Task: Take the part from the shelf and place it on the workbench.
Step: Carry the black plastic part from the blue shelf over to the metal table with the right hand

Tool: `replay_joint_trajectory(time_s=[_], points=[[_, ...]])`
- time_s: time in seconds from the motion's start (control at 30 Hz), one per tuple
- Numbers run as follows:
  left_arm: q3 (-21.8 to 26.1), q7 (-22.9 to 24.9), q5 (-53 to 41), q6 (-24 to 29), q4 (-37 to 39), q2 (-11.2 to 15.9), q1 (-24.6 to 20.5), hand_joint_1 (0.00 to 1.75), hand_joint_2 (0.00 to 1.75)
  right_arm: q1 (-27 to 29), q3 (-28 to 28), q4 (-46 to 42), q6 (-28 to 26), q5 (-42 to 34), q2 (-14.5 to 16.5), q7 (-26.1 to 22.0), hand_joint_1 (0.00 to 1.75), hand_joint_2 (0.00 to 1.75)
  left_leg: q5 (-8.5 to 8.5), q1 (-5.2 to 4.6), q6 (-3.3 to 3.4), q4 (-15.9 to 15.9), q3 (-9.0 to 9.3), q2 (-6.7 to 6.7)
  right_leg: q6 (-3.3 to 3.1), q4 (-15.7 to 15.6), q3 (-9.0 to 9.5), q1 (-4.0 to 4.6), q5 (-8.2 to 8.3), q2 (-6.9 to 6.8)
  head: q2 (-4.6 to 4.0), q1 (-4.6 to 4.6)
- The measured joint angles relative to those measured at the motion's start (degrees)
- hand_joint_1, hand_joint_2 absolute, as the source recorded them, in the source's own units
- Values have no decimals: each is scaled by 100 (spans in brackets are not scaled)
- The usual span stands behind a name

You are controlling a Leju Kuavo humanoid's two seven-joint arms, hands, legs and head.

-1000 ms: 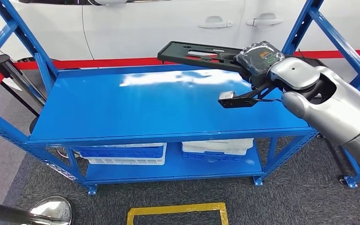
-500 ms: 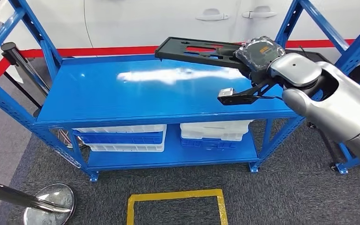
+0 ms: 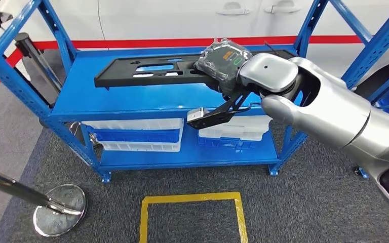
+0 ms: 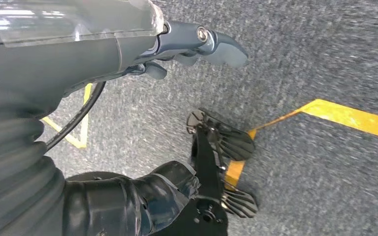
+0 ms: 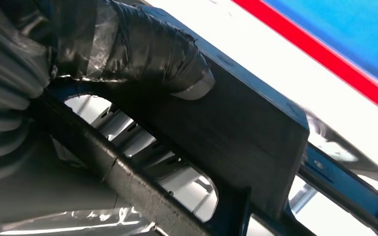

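Fingers of the right hand, wrapped in dark glossy film, lie flat on the black part and grip it near its middle; the right wrist view shows a wrapped finger pressed onto the broad black plate, with the rest of the grasp lost behind the part's frame. Part: long, flat, black, with cut-out slots. It is held roughly level above the top deck of the blue shelf, reaching out from the hand toward the robot's left. Whether its far end touches the deck or clears it cannot be told from the head view. Behind the hand, the silver right forearm enters from the lower right edge and crosses in front of the shelf's right upright. A black bracket carrying a small camera juts from under the wrist, over the shelf's front edge.

Left hand: seen from its own wrist, hanging over grey carpet with a yellow floor line. Its fingers are open with nothing in them.

White bins on the lower deck are partly masked by the shelf's front rail. White car doors behind the shelf are cut off at the top edge
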Motion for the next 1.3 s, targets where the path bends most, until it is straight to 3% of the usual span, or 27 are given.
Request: replay_joint_trajectory(time_s=[0.03,0.07,0.13,0.17,0.2,0.23,0.27,0.33,0.4,0.43,0.53,0.6,0.67,0.7,0.73,0.77,0.83,0.87,0.93,1.0,1.07,1.13,1.2,1.23,1.27,1.3], points=[[9,1,0,1,0,-4,3,0,175,-5,47,1,-4,-37,-9,1,175,175,55,8,52,-24,-37,17,26,51,-42,3,-85,8,0,2],[18,1,0,2,0,-8,7,0,175,-5,88,1,-7,-69,-18,2,175,175,114,18,113,-45,-86,39,45,211,-110,8,-273,18,0,4],[29,2,0,5,0,-10,9,0,175,-8,155,1,-17,-118,-26,4,175,175,221,5,206,-48,-204,68,59,874,-299,10,-848,28,-1,7],[33,2,0,7,0,-10,8,0,175,-8,182,1,-20,-127,-26,5,175,175,262,-13,229,-37,-266,75,59,1269,-381,14,-1067,29,0,6],[36,2,0,7,0,-9,6,0,175,-7,209,1,-22,-133,-27,7,175,175,301,-32,242,-20,-330,76,52,1574,-414,21,-1172,29,0,7],[43,2,1,7,0,-9,6,0,175,-7,233,1,-25,-146,-28,10,175,175,333,-53,250,4,-395,77,32,1703,-362,33,-1147,30,-1,7],[53,2,2,9,0,-8,9,0,175,-7,251,2,-28,-168,-30,14,175,175,361,-74,256,29,-456,75,-4,1617,-210,54,-1031,32,0,6],[73,2,3,16,0,-17,13,0,175,-14,265,1,-46,-225,-28,26,175,175,410,-115,260,76,-551,73,-142,940,315,122,-800,36,0,4],[83,1,-2,26,0,-33,5,0,175,-28,265,0,-89,-285,-28,42,175,175,464,-128,240,101,-611,75,-256,253,743,184,-788,19,0,3],[88,0,-8,31,0,-41,0,0,175,-34,265,-1,-124,-320,-34,48,175,175,495,-119,214,97,-633,80,-290,77,830,207,-823,8,0,4],[113,1,-27,40,0,-21,3,0,175,-29,267,-1,-225,-409,-68,66,175,175,504,-109,119,103,-686,79,-321,-132,862,173,-709,-22,0,9],[122,6,-45,41,0,-2,10,0,175,-22,268,0,-269,-422,-78,82,175,175,184,-97,49,431,-828,60,-334,-234,832,105,-578,-46,-1,4],[125,14,-58,42,0,3,19,0,175,-17,274,8,-293,-409,-83,99,175,175,-265,-33,-45,1118,-1061,52,-326,-235,732,83,-490,-51,-1,2],[126,16,-60,43,0,6,24,0,175,-8,278,15,-298,-403,-86,106,175,175,-381,6,-94,1422,-1144,52,-306,-219,673,65,-460,-50,-1,2],[128,18,-61,44,0,13,30,0,175,3,283,23,-300,-397,-90,111,175,175,-378,47,-142,1552,-1140,54,-283,-190,614,42,-436,-48,-1,2],[130,20,-64,45,0,23,35,0,175,15,286,28,-310,-388,-91,116,175,175,-278,85,-185,1471,-1033,56,-259,-153,560,14,-419,-46,-1,2],[138,28,-71,49,0,41,38,0,175,33,288,34,-362,-341,-95,145,175,175,-11,154,-273,793,-588,60,-194,-48,461,-45,-403,-45,1,1],[144,38,-76,52,0,45,38,0,175,39,288,36,-400,-313,-101,164,175,175,65,158,-286,469,-393,50,-151,7,406,-59,-397,-44,1,0],[160,63,-90,64,0,47,40,0,175,60,288,42,-447,-279,-117,187,175,175,88,140,-253,184,-260,20,-54,79,322,-47,-363,-40,1,2],[170,82,-105,77,0,50,47,0,175,101,289,50,-447,-285,-154,174,175,175,138,121,-154,201,-322,5,36,87,284,-39,-307,-34,0,7],[178,93,-116,83,0,51,45,0,175,134,290,60,-444,-291,-201,158,175,175,220,121,-26,179,-395,21,89,195,215,-60,-452,-20,0,9],[194,104,-125,83,0,53,40,0,175,160,290,76,-443,-292,-235,150,175,175,324,105,106,163,-512,40,99,702,51,-67,-947,-4,0,10],[212,117,-137,83,0,61,44,0,175,217,291,101,-444,-293,-258,143,175,175,432,60,171,166,-654,42,89,1417,-105,-50,-1401,8,1,10],[217,125,-147,83,0,66,47,0,175,255,293,116,-444,-293,-267,142,175,175,488,36,183,168,-724,40,73,1632,-107,-37,-1458,15,1,10],[220,134,-157,83,0,70,51,0,175,291,296,129,-445,-293,-273,142,175,175,544,12,190,171,-793,38,45,1674,-30,-18,-1392,20,1,10],[222,146,-168,84,0,73,54,0,175,316,298,140,-448,-293,-276,140,175,175,602,-12,193,172,-864,36,-1,1519,145,9,-1238,24,1,10]])
